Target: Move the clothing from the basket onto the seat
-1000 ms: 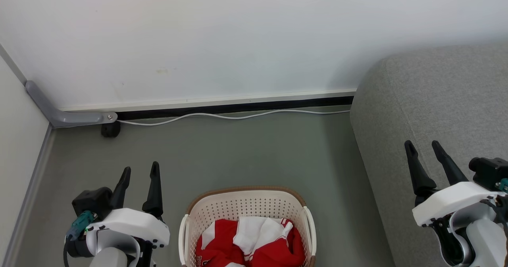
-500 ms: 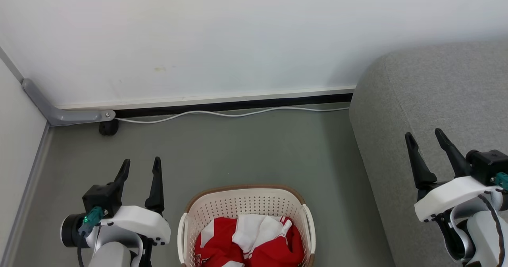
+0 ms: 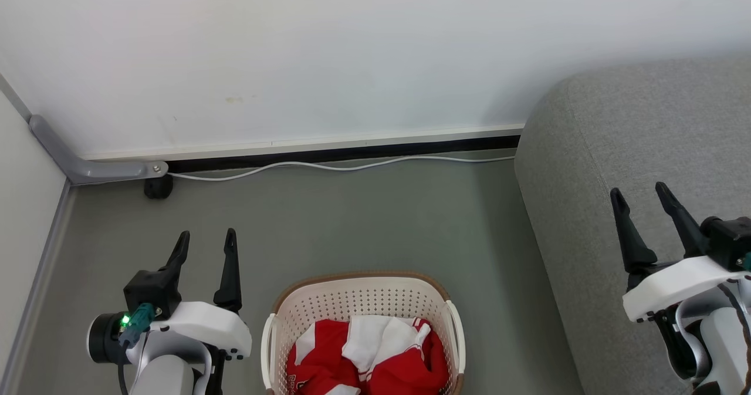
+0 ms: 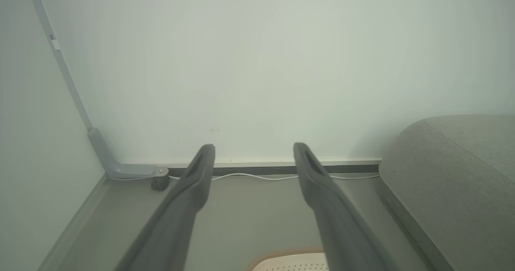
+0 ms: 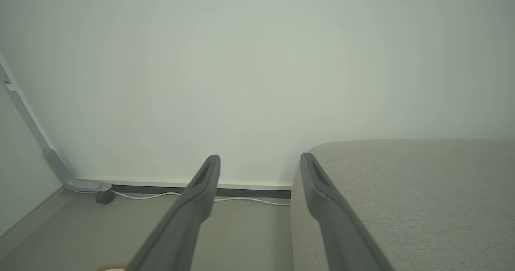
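Observation:
The cream basket with a brown rim stands on the floor at the bottom middle of the head view; its far rim peeks in at the bottom of the left wrist view. Red and white clothing lies crumpled inside it. The light grey seat fills the right side, also seen in the wrist views. My left gripper hovers left of the basket, open and empty. Over the seat's near edge my right gripper stands open, nothing between its fingers.
A white wall with a dark baseboard closes off the back. A white cable runs along the floor beside it. A grey bracket and a small black wheel sit in the left corner. Grey-green floor lies between basket and wall.
The whole head picture has shifted slightly, so the camera moved. The left gripper's wrist has turned, showing its green-lit connector more. The right gripper sits a little higher and further right.

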Available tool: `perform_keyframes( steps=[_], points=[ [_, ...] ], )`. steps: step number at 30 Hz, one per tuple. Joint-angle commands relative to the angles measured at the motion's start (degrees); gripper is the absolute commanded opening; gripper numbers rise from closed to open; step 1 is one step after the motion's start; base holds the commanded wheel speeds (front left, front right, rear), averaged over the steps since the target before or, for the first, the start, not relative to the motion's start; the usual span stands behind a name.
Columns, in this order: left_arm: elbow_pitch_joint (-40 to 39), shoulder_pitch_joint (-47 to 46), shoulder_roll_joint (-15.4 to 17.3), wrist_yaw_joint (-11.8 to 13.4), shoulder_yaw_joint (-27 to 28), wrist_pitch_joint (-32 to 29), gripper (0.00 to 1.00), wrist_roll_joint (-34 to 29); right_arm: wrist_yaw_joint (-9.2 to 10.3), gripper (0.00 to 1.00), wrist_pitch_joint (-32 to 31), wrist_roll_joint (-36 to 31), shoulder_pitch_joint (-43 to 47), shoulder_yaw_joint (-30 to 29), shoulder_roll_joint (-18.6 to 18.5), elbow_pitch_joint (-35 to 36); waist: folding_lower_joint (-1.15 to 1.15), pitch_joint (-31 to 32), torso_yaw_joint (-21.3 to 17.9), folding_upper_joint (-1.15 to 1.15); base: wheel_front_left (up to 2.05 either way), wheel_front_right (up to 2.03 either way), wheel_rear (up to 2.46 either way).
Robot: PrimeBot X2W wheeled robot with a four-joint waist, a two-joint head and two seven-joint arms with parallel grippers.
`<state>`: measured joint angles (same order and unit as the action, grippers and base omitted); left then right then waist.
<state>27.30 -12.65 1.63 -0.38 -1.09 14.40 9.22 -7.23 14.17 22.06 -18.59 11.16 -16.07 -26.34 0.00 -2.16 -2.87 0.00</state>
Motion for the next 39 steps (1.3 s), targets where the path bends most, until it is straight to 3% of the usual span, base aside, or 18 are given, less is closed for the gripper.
perform_keyframes(
  steps=[1,12,28,32,39],
  points=[
    [-1.3,-2.4,1.2,0.5,1.6,0.6,1.00,0.4,-0.25,1.00,0.8,-0.5,-1.7,0.0,-0.4,1.7,0.00,-0.1,0.0,0.00,0.00,0.00,0.00],
    [0.5,-2.1,1.2,0.1,-0.4,0.6,1.00,2.0,-0.25,1.00,0.8,-0.7,-2.8,-1.7,-0.2,5.7,0.00,-3.2,-0.8,0.00,0.00,0.00,0.00],
    [8.6,-11.1,1.2,2.5,-15.6,0.6,1.00,12.2,-0.25,1.00,0.8,2.8,-13.6,-2.6,-3.0,17.5,0.00,-26.3,-7.2,0.00,0.00,0.00,0.00],
    [12.5,-15.1,1.2,1.1,-19.1,0.6,1.00,15.2,-0.25,1.00,0.8,3.3,-17.0,-2.3,-3.1,18.8,0.00,-31.8,-8.9,0.00,0.00,0.00,0.00],
    [21.1,-21.5,1.2,-4.0,-25.2,0.6,1.00,21.9,-0.25,1.00,0.8,3.8,-21.3,-1.8,-2.2,19.9,0.00,-38.7,-11.8,0.00,0.00,0.00,0.00]
  ],
)
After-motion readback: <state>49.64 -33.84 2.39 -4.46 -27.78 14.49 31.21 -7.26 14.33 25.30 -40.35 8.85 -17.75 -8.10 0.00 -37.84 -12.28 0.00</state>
